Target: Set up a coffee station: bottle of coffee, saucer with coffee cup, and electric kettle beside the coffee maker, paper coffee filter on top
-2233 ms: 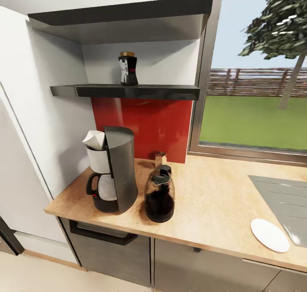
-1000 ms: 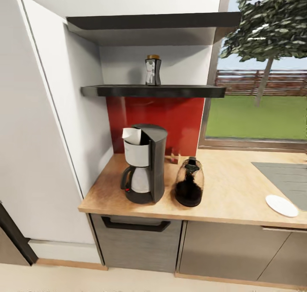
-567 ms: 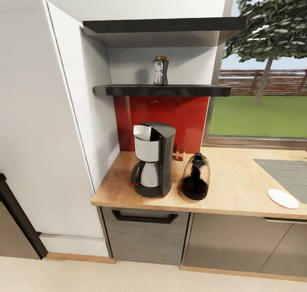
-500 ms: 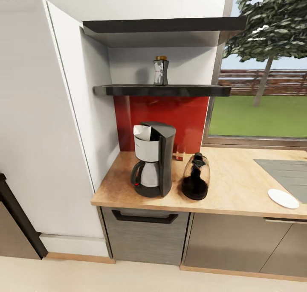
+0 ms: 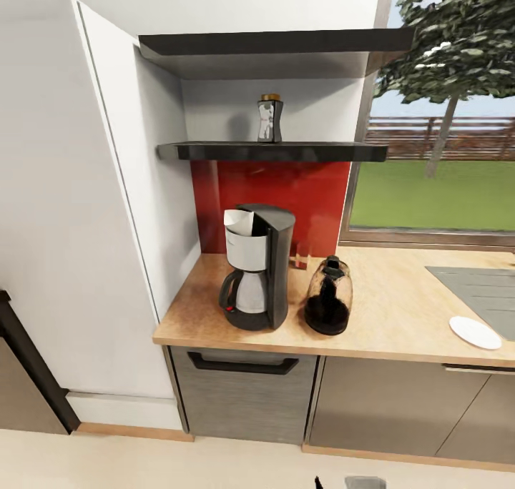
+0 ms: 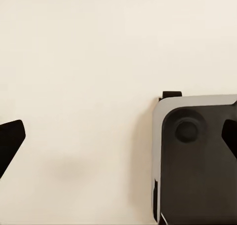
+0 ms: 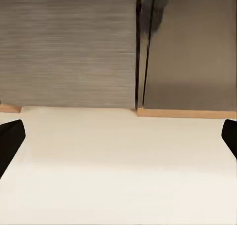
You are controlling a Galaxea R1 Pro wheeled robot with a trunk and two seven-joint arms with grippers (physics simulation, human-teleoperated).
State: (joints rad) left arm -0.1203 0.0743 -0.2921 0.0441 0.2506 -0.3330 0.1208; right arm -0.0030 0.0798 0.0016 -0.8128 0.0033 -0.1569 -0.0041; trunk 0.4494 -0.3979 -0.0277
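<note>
— Two items sit right already? Where's the coffee?
— Yes: paper filter (image 5: 239, 222) tops the coffee maker (image 5: 259, 267), electric kettle (image 5: 328, 305) just beside it. Bottle of coffee (image 5: 270, 119) stands on the shelf (image 5: 272, 151); saucer (image 5: 475, 332) lies well apart.
— Pincers?
— I've both spread wide, empty, pointed at floor (image 7: 118, 170), since I'm parked short of reach

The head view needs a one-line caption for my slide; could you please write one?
Coffee maker with paper filter beside the electric kettle on the countertop; coffee bottle on the shelf.
</note>
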